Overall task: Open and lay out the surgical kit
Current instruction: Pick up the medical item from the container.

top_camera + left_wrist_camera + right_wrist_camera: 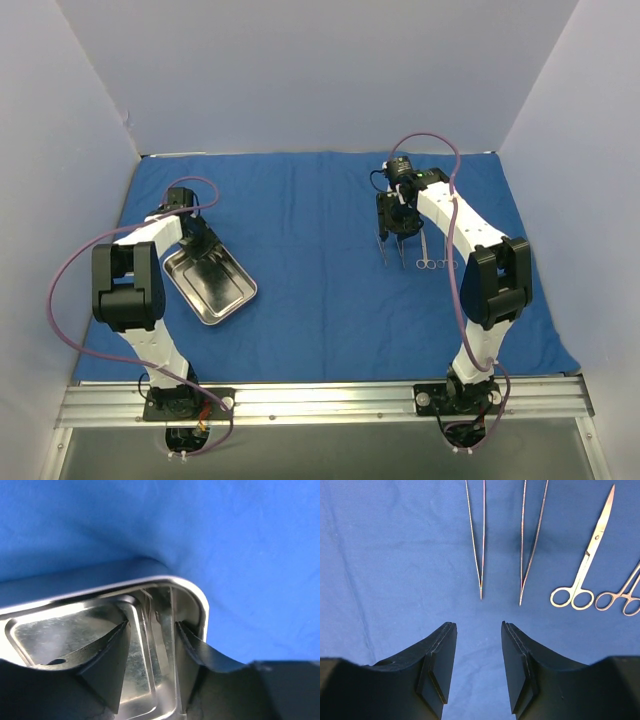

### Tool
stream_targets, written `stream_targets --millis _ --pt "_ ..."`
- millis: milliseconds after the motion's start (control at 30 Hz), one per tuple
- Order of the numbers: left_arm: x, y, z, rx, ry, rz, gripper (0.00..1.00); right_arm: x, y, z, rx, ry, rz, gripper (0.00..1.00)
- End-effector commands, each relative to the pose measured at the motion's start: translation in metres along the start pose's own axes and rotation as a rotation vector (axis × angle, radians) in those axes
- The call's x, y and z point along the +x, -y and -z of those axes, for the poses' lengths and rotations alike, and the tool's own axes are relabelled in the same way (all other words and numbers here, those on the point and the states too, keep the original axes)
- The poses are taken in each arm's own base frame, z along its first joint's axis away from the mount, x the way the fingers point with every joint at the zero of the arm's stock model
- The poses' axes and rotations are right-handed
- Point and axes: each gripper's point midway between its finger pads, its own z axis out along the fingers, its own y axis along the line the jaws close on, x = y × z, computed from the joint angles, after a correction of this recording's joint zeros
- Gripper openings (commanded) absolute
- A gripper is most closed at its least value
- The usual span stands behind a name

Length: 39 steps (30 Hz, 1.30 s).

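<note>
**Work surface.** A royal-blue cloth wrap [320, 300] lies opened out and lightly wrinkled over nearly the whole table. Pale walls [320, 70] close the far, left and right sides. An aluminium rail [330, 400] runs along the near edge and carries both arm bases.

**Kit location.** The steel tray [228, 297] rests on the cloth at the left, turned at an angle. At the right, four instruments lie side by side on the cloth, apart from one another: two thin tweezers [480, 555] [531, 540], a pair of scissors [583, 570], and a second ring-handled instrument [620, 596] partly cut off at the edge of the right wrist view.

**Left arm.** It is folded at the elbow and reaches toward the far left. The left gripper [152, 630] is lowered over the far corner of the tray. The jaws stand moderately apart; a thin metal instrument lying in the tray shows between them.

**Right arm.** It extends far and slightly left. The right gripper [479, 630] points down just near of the tweezer tips. The jaws stand moderately apart with bare cloth between them.
</note>
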Motion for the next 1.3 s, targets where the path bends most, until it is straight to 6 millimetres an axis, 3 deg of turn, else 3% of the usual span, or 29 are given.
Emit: stream_targets --millis 0,500,733,800,867,933,967,1000,1167,1267 --pt "-0.008 0.008 -0.011 -0.003 0.008 -0.01 0.51 -0.004 0.003 0.02 -0.008 0.038 -0.01 0.41" --pt "0.014 -0.024 -0.024 -0.144 -0.094 -0.095 0.36 -0.01 0.0 0.021 -0.021 0.052 -0.016 0.41" --pt "0.018 -0.029 -0.026 -0.156 -0.102 -0.12 0.31 -0.009 -0.001 0.021 -0.025 0.054 -0.018 0.41" --pt "0.018 -0.029 -0.024 -0.156 -0.102 -0.122 0.19 -0.009 -0.001 0.021 -0.026 0.057 -0.018 0.41" --pt "0.021 -0.029 -0.024 -0.151 -0.102 -0.123 0.18 -0.009 0.0 0.022 -0.025 0.059 -0.015 0.41" --pt "0.02 -0.028 -0.022 -0.142 -0.089 -0.123 0.14 -0.009 0.0 0.022 -0.023 0.06 -0.015 0.41" --pt "0.019 -0.028 -0.02 -0.139 -0.082 -0.123 0.04 -0.009 0.0 0.022 -0.023 0.06 -0.015 0.41" --pt "0.018 -0.027 -0.019 -0.135 -0.076 -0.123 0.02 -0.009 0.0 0.022 -0.026 0.059 -0.015 0.41" --pt "0.005 -0.019 -0.002 -0.114 -0.021 -0.122 0.02 -0.01 0.0 0.023 -0.025 0.062 -0.01 0.41" --pt "-0.007 -0.01 0.018 -0.085 0.03 -0.121 0.02 -0.013 0.0 0.025 -0.025 0.072 -0.006 0.41"
